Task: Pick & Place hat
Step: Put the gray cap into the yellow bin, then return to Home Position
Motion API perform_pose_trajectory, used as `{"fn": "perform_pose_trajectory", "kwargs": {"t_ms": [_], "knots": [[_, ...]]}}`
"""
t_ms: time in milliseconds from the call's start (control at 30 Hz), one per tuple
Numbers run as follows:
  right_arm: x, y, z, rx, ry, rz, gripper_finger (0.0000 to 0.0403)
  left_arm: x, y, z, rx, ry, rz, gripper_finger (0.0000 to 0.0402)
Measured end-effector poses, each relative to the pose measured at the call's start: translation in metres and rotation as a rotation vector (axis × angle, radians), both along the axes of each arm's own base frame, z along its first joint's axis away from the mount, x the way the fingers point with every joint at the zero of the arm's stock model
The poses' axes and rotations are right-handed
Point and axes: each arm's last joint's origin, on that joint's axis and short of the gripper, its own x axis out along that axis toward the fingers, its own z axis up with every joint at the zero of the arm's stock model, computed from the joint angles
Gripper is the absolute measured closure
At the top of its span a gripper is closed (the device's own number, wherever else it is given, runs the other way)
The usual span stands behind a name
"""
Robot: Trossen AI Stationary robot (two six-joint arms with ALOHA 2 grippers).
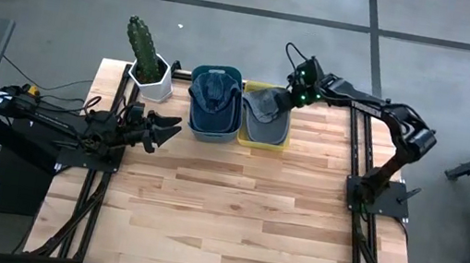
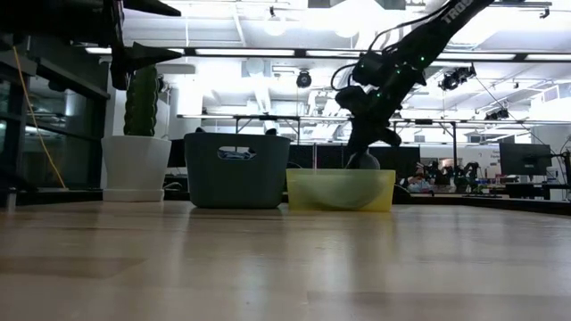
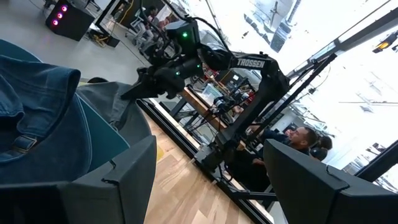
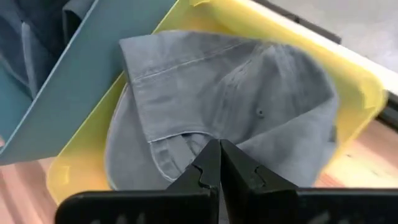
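Observation:
A grey hat (image 4: 249,93) lies inside the yellow bin (image 1: 263,141) at the table's far edge; its dome (image 2: 361,162) shows just over the bin's rim. My right gripper (image 4: 219,149) is shut and slants down over the hat's back opening (image 4: 180,146). A blue denim hat (image 1: 215,91) lies in the dark blue bin (image 1: 212,132) beside it. My left gripper (image 1: 168,129) waits open at the table's left, held level toward the bins, with nothing between its fingers. My right gripper's shut fingertips (image 4: 211,158) stand at the rear of the grey hat, by the edge of its back opening, slanting down from the table's far right. Its own fingers hide the spot, so I cannot tell whether they touch or pinch the cloth.
A cactus in a white pot (image 1: 147,67) stands at the far left, beside the blue bin. The two bins stand side by side, walls touching. The wooden table (image 1: 232,215) lies bare from its middle to its near edge. A person sits in the room beyond.

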Motion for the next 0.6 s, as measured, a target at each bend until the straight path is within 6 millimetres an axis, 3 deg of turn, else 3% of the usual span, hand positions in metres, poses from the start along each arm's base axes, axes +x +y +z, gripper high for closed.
{"fn": "perform_pose_trajectory", "kwargs": {"t_ms": [167, 367, 600], "knots": [[0.002, 0.001, 0.007, -0.004, -0.06, 0.0, 0.0403, 0.0, 0.0, 0.0, 0.004, 0.001, 0.001, 0.0131], [-0.007, 0.01, 0.036, -0.065, -0.124, 0.004, 0.0403, 0.0, 0.0, 0.0, 0.009, 0.0, 0.0, 0.0131], [-0.031, 0.046, 0.085, -0.171, -0.187, 0.082, 0.0403, -0.007, 0.001, 0.005, 0.079, -0.014, 0.001, 0.0149]]}}
